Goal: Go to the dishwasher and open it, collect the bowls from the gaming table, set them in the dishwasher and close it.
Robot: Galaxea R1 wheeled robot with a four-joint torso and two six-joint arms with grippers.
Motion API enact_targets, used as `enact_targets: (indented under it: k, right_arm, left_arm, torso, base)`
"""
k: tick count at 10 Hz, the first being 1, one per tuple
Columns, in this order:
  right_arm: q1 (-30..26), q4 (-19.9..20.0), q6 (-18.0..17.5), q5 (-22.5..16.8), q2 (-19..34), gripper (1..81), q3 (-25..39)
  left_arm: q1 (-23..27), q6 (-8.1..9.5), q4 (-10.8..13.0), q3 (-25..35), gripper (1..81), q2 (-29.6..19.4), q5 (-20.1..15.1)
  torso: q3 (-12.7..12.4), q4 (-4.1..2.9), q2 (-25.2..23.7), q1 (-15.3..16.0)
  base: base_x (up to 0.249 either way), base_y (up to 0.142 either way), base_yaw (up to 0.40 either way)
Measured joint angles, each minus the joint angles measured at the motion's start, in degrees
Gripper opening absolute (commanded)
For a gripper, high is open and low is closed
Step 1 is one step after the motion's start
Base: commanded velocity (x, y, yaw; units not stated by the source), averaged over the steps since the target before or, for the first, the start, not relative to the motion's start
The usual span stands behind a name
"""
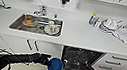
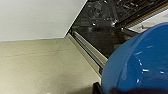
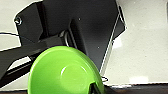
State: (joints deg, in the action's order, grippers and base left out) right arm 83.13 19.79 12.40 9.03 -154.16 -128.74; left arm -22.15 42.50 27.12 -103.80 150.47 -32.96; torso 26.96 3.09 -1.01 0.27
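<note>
Blue round plastic bowl [image 1: 55, 65] gripped in left hand [image 1: 47, 61] beside open steel dishwasher [image 1: 81, 66]; looks light, stiff, slippery, so hold the rim. Right hand grips green bowl [image 3: 65, 72].

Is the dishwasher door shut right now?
No, in the head view the dishwasher stands open below the counter, its dark racks showing, with the blue bowl on the left arm beside it.

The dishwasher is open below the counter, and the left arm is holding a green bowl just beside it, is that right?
Not quite: the bowl at the left arm's end is blue, as the head view shows. The rest stands: the dishwasher is open below the counter, and the bowl is just beside it.
</note>
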Motion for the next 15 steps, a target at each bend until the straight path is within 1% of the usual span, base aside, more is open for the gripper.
enact_targets:
  k: [1,3,4,5,7,9,11,14,15]
  right_arm:
    - [-0.02,-0.02,0.00,-0.02,0.02,1.0,0.02]
    - [-0.24,-0.02,0.00,-0.05,-0.16,1.0,0.13]
    - [-0.50,-0.05,0.00,-0.05,-0.30,1.0,0.18]
    - [-0.96,-0.05,0.00,0.04,-0.37,1.0,0.24]
    - [-0.91,-0.06,0.02,0.02,-0.99,1.0,0.11]
    - [-0.91,-0.09,0.02,0.06,-1.66,1.0,-0.37]
    - [-0.90,-0.06,0.02,0.20,-1.93,1.0,-0.69]
    - [-0.91,-0.06,0.06,0.39,-2.12,1.0,-0.74]
    - [-0.91,-0.09,0.06,0.39,-2.26,1.0,-0.77]
  left_arm:
    - [1.27,0.00,-0.01,-0.94,1.0,2.45,-1.38]
    - [2.84,0.02,0.02,-3.63,1.0,7.55,-4.00]
    - [3.35,0.02,0.00,-4.96,1.0,9.95,-5.51]
    - [5.06,0.00,-0.01,-6.47,1.0,11.80,-6.01]
    - [8.16,0.02,0.02,-11.22,1.0,14.88,-7.00]
    - [8.79,0.00,0.07,-14.36,1.0,18.77,-8.33]
    - [8.90,0.00,0.07,-15.85,1.0,23.98,-8.68]
    - [9.34,0.00,0.13,-16.70,1.0,28.26,-9.18]
    - [9.36,0.44,0.29,-16.76,81.1,29.46,-9.26]
  torso:
    - [1.09,0.00,0.00,0.00]
    - [4.07,0.00,0.02,0.02]
    - [4.43,0.00,0.05,0.05]
    - [4.81,0.00,0.05,0.05]
    - [4.74,0.00,0.07,0.07]
    - [4.74,0.00,0.07,0.09]
    - [4.77,0.00,0.07,0.09]
    - [4.77,0.00,0.07,0.09]
    - [4.77,0.00,0.07,0.09]
  base:
    - [0.000,0.000,0.000]
    - [0.000,0.000,0.000]
    - [0.000,0.000,0.000]
    - [0.000,0.000,0.000]
    - [0.000,0.000,0.000]
    - [0.000,0.000,0.000]
    - [0.000,0.000,0.000]
    - [0.000,0.000,0.000]
    - [0.000,0.000,0.000]
